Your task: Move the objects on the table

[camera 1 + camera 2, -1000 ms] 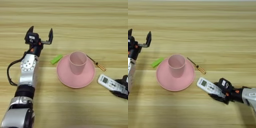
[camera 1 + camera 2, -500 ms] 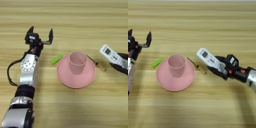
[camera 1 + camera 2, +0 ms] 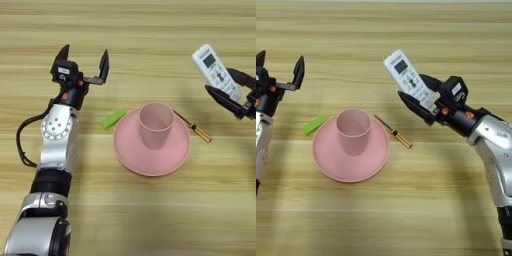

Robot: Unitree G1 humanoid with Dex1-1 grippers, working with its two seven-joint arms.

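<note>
While right gripper (image 3: 421, 97) clamps remote (image 3: 408, 78), left gripper (image 3: 83, 62) spread, cup (image 3: 156, 125) on plate (image 3: 131, 152).

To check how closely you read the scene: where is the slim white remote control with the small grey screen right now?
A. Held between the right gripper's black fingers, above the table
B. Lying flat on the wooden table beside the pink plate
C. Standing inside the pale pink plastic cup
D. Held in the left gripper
A: the slim white remote control sits between the black fingers of the right gripper, lifted off the wooden table, while the left gripper is open and empty.
</note>
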